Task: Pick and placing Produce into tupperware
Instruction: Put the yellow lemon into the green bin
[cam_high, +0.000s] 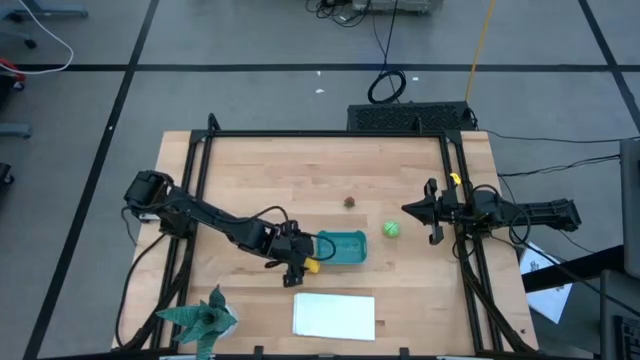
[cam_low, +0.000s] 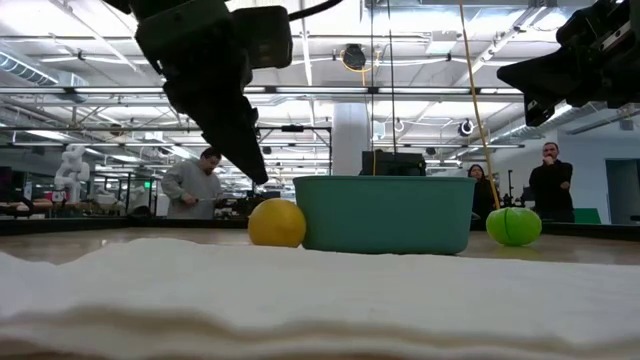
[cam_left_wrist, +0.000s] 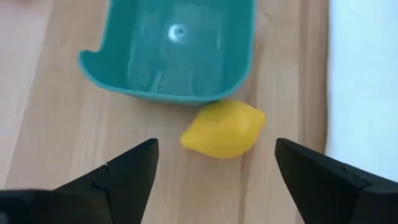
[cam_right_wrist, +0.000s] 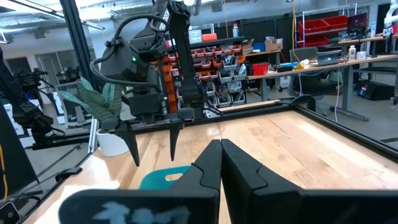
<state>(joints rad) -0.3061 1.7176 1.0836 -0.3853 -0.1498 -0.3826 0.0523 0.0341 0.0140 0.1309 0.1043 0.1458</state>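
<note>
The yellow lemon piece (cam_left_wrist: 224, 129) (cam_high: 313, 265) lies on the wooden table right against the outer wall of the teal tub (cam_left_wrist: 168, 50) (cam_high: 342, 247); nothing shows inside the tub. My left gripper (cam_left_wrist: 216, 144) (cam_high: 300, 270) hovers open just above the lemon, one finger on either side, touching nothing. The green round piece (cam_high: 391, 229) (cam_low: 514, 226) sits on the table to the right of the tub. The small brownish piece (cam_high: 350, 201) lies beyond the tub. My right gripper (cam_right_wrist: 221, 149) (cam_high: 407, 209) waits shut above the table's right part.
A flat white sheet (cam_high: 335, 315) lies near the front edge, close to the lemon. A green leafy plant in a white pot stands at the near left corner. A black frame (cam_high: 330, 134) borders the table. People stand in the room behind.
</note>
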